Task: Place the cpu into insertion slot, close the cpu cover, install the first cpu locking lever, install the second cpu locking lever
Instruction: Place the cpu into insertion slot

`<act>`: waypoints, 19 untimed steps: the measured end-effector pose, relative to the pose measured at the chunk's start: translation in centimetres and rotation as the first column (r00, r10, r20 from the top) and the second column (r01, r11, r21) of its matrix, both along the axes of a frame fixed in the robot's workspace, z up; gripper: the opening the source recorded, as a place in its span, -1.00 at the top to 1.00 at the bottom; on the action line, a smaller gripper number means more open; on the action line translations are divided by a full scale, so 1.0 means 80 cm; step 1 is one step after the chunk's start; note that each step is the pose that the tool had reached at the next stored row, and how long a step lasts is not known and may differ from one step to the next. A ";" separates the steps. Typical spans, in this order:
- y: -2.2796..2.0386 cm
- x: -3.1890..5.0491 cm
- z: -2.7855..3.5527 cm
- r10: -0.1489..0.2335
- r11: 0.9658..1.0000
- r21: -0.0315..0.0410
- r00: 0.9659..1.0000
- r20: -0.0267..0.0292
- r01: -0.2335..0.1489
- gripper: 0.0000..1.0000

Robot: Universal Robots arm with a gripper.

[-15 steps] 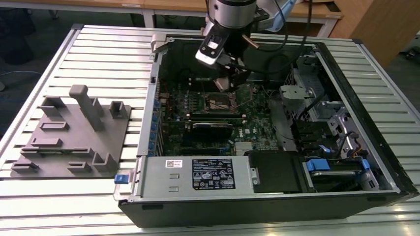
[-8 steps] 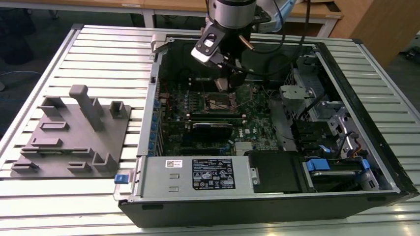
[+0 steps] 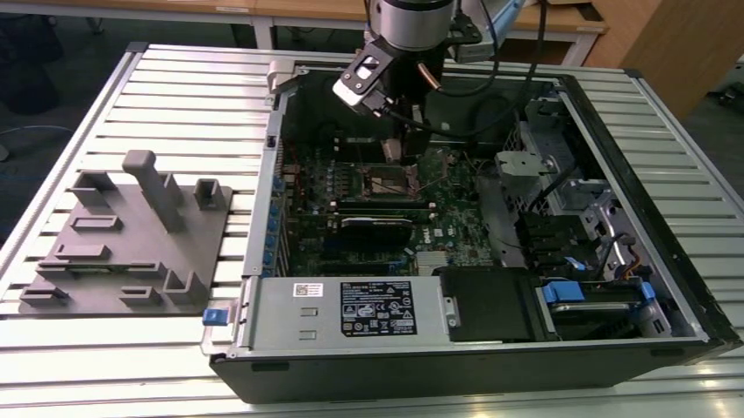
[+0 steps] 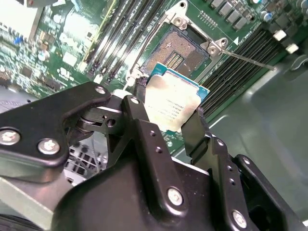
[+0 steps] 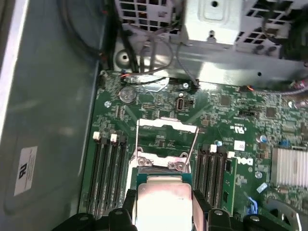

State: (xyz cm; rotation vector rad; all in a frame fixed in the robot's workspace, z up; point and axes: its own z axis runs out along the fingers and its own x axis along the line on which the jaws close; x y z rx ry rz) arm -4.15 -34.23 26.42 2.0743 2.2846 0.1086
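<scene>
The pincer (image 4: 169, 109) is clamping the cpu (image 4: 177, 94) by two opposite edges, holding it tilted over the green motherboard (image 4: 72, 62); the insertion slot (image 4: 180, 50) is lying uncovered just beyond the pincer.

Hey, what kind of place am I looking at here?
Most likely a robotics lab or test workshop. An opened computer case lies on a slatted metal table, the gripper holds the chip near the socket, and wooden desks stand behind.
</scene>
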 end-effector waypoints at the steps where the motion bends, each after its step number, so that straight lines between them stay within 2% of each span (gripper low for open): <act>1: 0.0000 0.000 0.0000 -0.001 1.000 0.000 1.000 0.000 0.001 -0.08; 4: 0.0000 0.000 -0.0001 -0.001 1.000 0.000 1.000 0.000 0.001 -0.08; 5: 0.0002 0.000 -0.0004 -0.001 1.000 0.000 1.000 -0.009 0.001 -0.08; 7: 0.0001 0.001 -0.0007 -0.001 1.000 0.000 0.999 -0.045 0.001 -0.08; 8: 0.0001 0.001 -0.0007 -0.001 1.000 0.000 0.999 -0.055 0.001 -0.08; 13: 0.0001 0.001 -0.0009 -0.006 1.000 0.000 0.998 -0.057 0.006 -0.08; 17: 0.0001 0.001 -0.0018 -0.061 0.998 0.000 0.997 -0.057 0.061 -0.08; 19: 0.0000 0.001 -0.0018 -0.073 0.997 0.000 0.996 -0.057 0.073 -0.08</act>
